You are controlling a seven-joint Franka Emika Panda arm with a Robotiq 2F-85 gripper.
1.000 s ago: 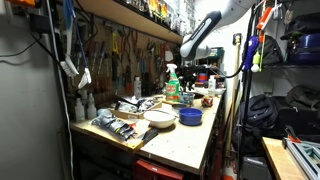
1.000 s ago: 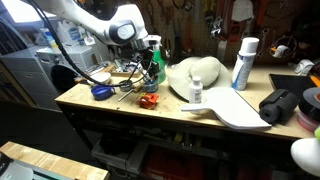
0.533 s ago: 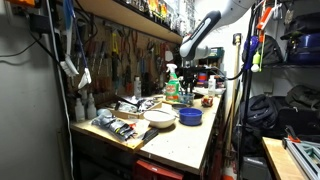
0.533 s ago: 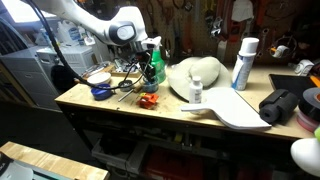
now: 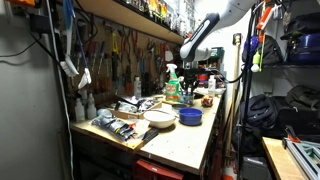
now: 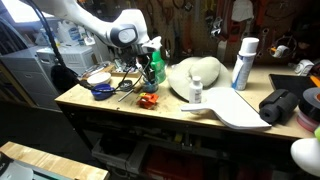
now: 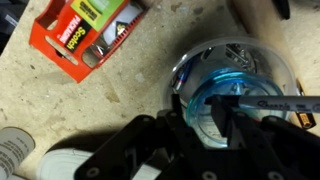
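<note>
In the wrist view my gripper (image 7: pixel 200 108) hangs just above a clear cup (image 7: pixel 235 75) with a blue inside. Its two fingers are apart over the cup's mouth. A black marker (image 7: pixel 272 100) lies across the cup's mouth, its tip between the fingers and its body running right past the right finger. The fingers do not seem to clamp it. A red Scotch tape pack (image 7: pixel 88 32) lies on the speckled bench beside the cup. In both exterior views the gripper (image 6: pixel 150 60) (image 5: pixel 187 62) is at the cluttered end of the workbench, next to a green spray bottle (image 6: pixel 157 68).
The red tape pack (image 6: pixel 148 100) and a blue bowl (image 6: pixel 100 91) lie near the bench's front edge. A white helmet-like shape (image 6: pixel 195 75), a small bottle (image 6: pixel 196 92) and a white spray can (image 6: pixel 243 62) stand further along. Bowls (image 5: pixel 160 117) (image 5: pixel 190 116) and tools lie on the bench.
The arm has shifted slightly down and sideways above the cup. Nothing else on the bench has moved.
</note>
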